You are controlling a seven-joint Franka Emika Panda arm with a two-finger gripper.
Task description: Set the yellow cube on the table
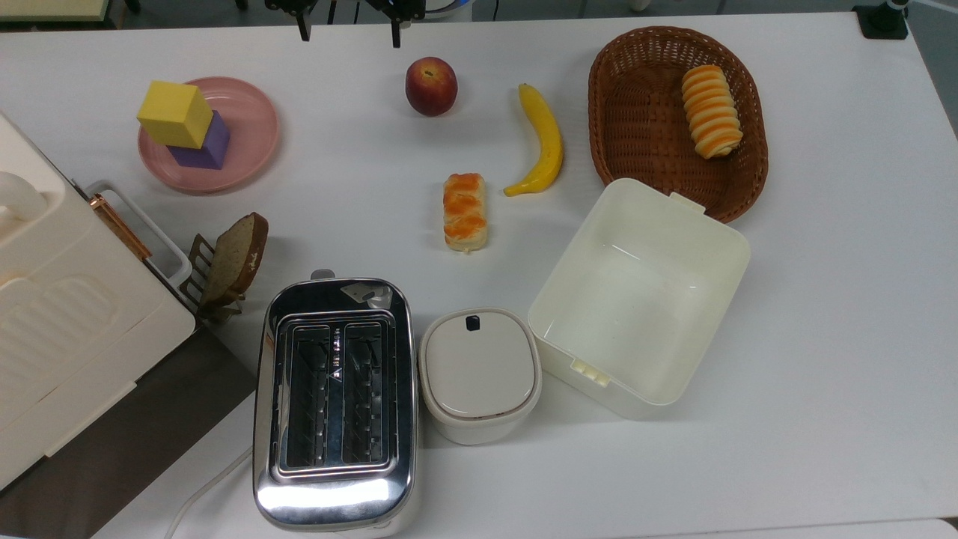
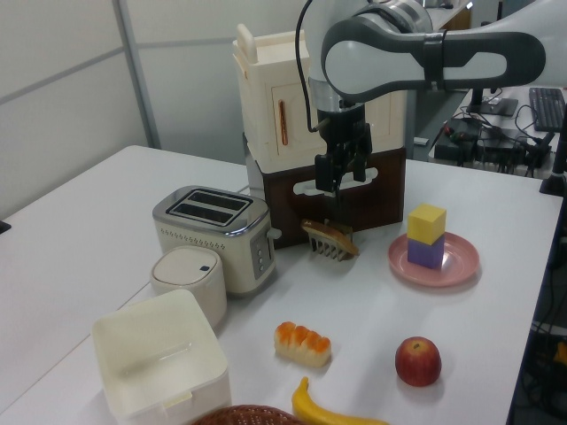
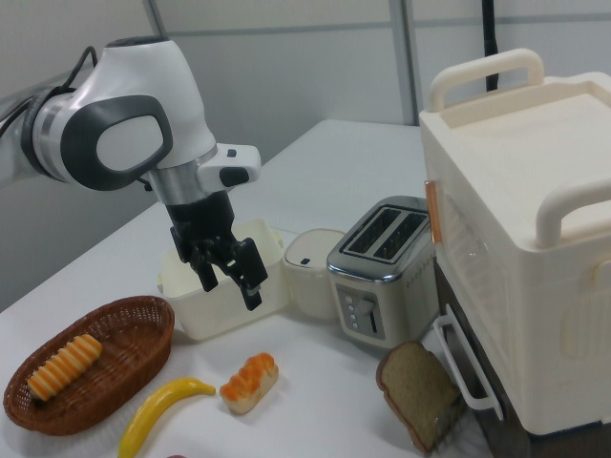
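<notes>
Item: yellow cube (image 1: 174,113) sat atop purple cube (image 1: 200,142) on pink plate (image 1: 247,127), off the tabletop (image 1: 823,299); end effector (image 1: 349,30) hovered apart, open and empty; risk: an off-centre grasp toppling the stack.

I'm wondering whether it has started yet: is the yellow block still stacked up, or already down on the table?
Still stacked. The yellow cube sits on the purple cube on the pink plate; the open gripper hangs apart.
</notes>
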